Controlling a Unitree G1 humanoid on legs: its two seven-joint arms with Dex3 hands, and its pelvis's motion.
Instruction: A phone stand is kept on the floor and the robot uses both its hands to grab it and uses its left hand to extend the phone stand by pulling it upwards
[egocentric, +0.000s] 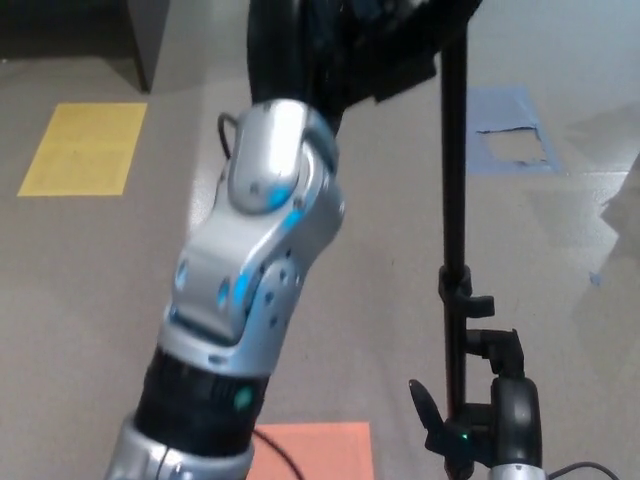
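Head view. Far left of the left hand (350, 45), a yellow floor patch (82, 148). The left hand, raised at the upper edge, appears closed about the upper pole of the phone stand (455, 170), though blur leaves the grip uncertain; this placement suits an upward pull. Below it, an orange floor patch (312, 450). The right hand (492, 420) clasps the stand's lower section, presumably to steady it. Rightward, a blue floor patch (510, 130). No legible writing.

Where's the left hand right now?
In the head view, the left hand is at top centre, against the phone stand pole's upper end, well above the right hand.
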